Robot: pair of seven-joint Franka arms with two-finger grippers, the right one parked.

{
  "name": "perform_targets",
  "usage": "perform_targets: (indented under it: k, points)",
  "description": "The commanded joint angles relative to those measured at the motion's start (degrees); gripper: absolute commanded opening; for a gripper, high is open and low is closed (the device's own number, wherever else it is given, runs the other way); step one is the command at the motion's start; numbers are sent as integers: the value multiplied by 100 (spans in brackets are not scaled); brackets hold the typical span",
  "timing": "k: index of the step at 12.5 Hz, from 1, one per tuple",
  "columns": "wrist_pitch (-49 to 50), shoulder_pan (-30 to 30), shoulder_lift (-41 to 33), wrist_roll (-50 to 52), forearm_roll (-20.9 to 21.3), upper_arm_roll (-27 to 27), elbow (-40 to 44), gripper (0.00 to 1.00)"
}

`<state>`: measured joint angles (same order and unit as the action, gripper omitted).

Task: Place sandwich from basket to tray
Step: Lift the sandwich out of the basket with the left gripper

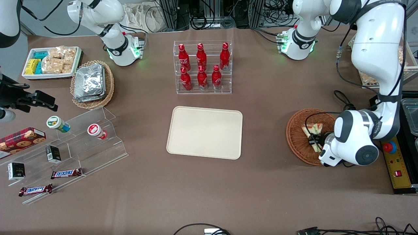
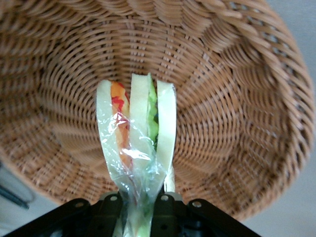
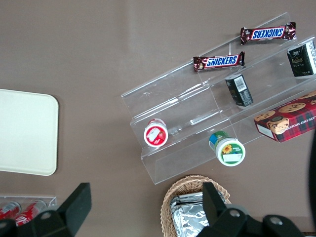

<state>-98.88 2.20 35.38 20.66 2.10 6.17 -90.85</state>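
The sandwich (image 1: pixel 313 129) is a wrapped white-bread wedge with green and orange filling, and it lies in the reddish-brown wicker basket (image 1: pixel 295 135) at the working arm's end of the table. My left gripper (image 1: pixel 313 141) reaches into the basket from above and is shut on the sandwich's narrow end. In the left wrist view the fingers (image 2: pixel 170 213) pinch the clear wrap, and the sandwich (image 2: pixel 138 123) stands out from my gripper (image 2: pixel 139 217) toward the basket's woven wall (image 2: pixel 237 98). The cream tray (image 1: pixel 205 132) lies bare at the table's middle, well apart from the basket.
A clear rack of red bottles (image 1: pixel 202 67) stands farther from the camera than the tray. A control box with a red button (image 1: pixel 389 147) sits beside the basket. Toward the parked arm's end are a tan basket of foil packets (image 1: pixel 91 83), a white snack tray (image 1: pixel 50 62) and an acrylic stepped shelf (image 1: pixel 81 140).
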Motion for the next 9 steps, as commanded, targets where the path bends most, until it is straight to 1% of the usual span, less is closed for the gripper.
perform_targets:
  k: [1,2,4,5,7,9]
  points:
    - [509,-36,-802,62,-8,7,-12,1]
    - [597,-36,-1048,-35,1,16,-3,0]
    - [729,-45,-1444,-674,-8,95,84,0]
    - [800,-45,-1489,-790,1,182,233,0]
    - [1019,-36,-1560,-905,-8,515,628,0]
    - [1029,-45,-1534,-836,-16,1006,857,0]
